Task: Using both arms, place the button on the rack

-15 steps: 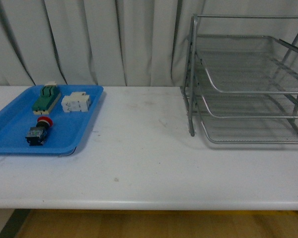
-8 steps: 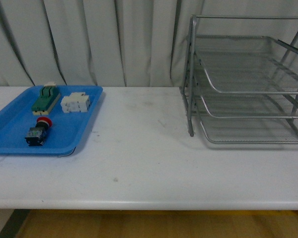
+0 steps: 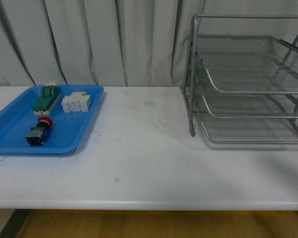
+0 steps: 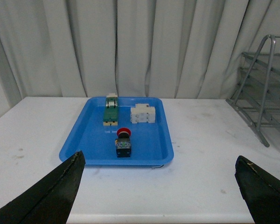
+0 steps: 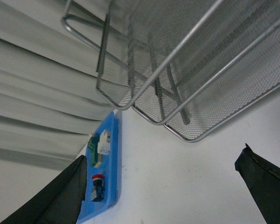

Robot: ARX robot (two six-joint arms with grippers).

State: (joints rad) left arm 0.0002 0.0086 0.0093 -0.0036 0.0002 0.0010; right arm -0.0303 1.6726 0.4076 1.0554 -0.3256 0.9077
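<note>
Nothing on the table has shifted since the earlier front views; every item sits where it was.

Item 1, the button (image 3: 39, 130): red mushroom cap, black body with bluish contacts. It lies on its side in the blue tray (image 3: 15, 124), in the tray's near half, with the cap pointing toward the curtain (image 3: 89, 39). Nothing grips it or touches it.

Item 2, the green-topped block (image 3: 46, 98): in the same tray, behind the button, toward the far rim.

Item 3, the white block (image 3: 76, 102): just beside the green-topped block, on its rack side.

Item 4, the rack (image 3: 192, 74): a silver wire-mesh unit of three tiers in a tubular frame. It stands upright on the white table (image 3: 139, 158) at the right, well apart from the tray. No object shows in any tier.

Item 5, the left gripper (image 4: 158, 157): its two dark fingers (image 4: 56, 196) are spread wide with nothing between them. It is held off the table and faces the tray, with the button (image 4: 123, 142) ahead of it, between the fingers' lines.

Item 6, the right gripper (image 5: 163, 154): its fingers (image 5: 261, 182) are likewise spread wide and hold nothing. It sits low beside the rack (image 5: 200, 70). The tray and button (image 5: 97, 186) appear small beyond it.

Neither arm appears in the front view.
</note>
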